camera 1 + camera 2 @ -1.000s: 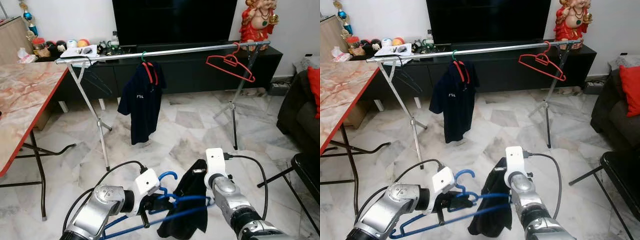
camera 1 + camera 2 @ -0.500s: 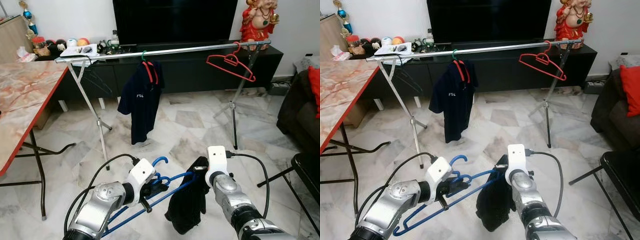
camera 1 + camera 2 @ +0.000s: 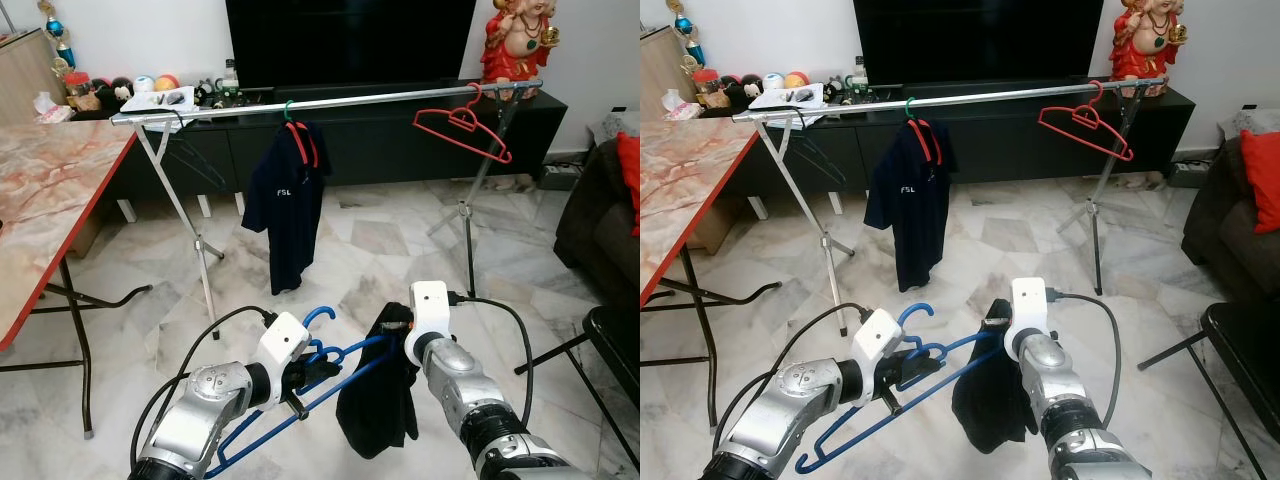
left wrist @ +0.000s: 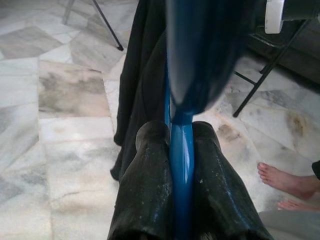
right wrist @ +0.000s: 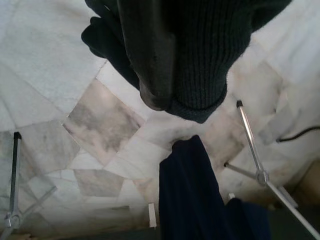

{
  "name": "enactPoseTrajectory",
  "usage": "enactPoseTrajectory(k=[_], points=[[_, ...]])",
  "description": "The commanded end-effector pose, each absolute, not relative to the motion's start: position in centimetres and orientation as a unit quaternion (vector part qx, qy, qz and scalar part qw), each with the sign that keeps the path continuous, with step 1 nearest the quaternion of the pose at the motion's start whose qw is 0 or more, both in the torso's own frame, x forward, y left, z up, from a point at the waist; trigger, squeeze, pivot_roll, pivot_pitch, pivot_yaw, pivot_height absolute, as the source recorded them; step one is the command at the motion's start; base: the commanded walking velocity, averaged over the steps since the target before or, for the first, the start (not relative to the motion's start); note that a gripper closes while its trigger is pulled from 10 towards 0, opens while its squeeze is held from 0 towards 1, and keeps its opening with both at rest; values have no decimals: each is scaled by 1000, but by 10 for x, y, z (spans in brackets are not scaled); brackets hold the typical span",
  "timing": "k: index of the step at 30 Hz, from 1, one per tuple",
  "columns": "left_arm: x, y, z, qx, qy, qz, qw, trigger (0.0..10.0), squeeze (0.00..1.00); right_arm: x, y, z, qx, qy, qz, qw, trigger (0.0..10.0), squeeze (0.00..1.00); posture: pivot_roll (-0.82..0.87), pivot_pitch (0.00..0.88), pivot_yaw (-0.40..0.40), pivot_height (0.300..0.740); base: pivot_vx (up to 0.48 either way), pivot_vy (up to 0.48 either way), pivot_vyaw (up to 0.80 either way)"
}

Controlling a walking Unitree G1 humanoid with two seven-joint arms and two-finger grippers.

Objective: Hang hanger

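Note:
A blue hanger (image 3: 345, 362) is held low in front of me, hook up, its bar slanting down to my left. My left gripper (image 3: 305, 372) is shut on it just below the hook; the left wrist view has both fingers (image 4: 145, 190) clamped on the blue bar (image 4: 181, 165). A black garment (image 3: 380, 400) hangs behind the hanger's right end, and my right gripper (image 3: 397, 332) is shut on its top, with a finger (image 5: 150, 55) pressed against the knit cloth (image 5: 210, 50). Beyond stands a silver rail (image 3: 380, 99), well above and ahead of both grippers.
On the rail hang a navy shirt (image 3: 285, 215) on a green-hooked hanger and an empty red hanger (image 3: 462, 128). A marble table (image 3: 40, 220) is at left, a dark sofa (image 3: 600, 220) and black stool (image 3: 612, 335) at right. A person's bare feet (image 4: 285, 180) stand nearby.
Both grippers have risen with the blue hanger and the black garment; the hanger's right end is higher and the garment hangs straighter. The navy shirt has swung a little.

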State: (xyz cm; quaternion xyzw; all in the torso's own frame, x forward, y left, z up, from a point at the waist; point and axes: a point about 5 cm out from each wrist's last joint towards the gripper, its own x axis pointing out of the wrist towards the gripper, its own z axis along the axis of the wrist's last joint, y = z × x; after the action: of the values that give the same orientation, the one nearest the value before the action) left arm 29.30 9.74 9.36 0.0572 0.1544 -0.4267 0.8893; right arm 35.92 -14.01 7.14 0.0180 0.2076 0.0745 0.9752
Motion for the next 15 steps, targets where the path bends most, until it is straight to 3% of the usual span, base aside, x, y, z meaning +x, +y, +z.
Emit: enactPoseTrajectory(k=[1,7,15], points=[[299,100,101,60,140,-415,897,10000,0,362,-139,77,34,196,69,978,10000,0,101,32,30,740,0,0,0],[303,104,99,80,140,-389,907,10000,0,354,-156,64,31,220,3,975,10000,0,101,33,31,740,0,0,0],[302,97,104,60,132,-412,900,10000,0,356,-135,71,28,206,80,975,10000,0,102,30,32,740,0,0,0]])
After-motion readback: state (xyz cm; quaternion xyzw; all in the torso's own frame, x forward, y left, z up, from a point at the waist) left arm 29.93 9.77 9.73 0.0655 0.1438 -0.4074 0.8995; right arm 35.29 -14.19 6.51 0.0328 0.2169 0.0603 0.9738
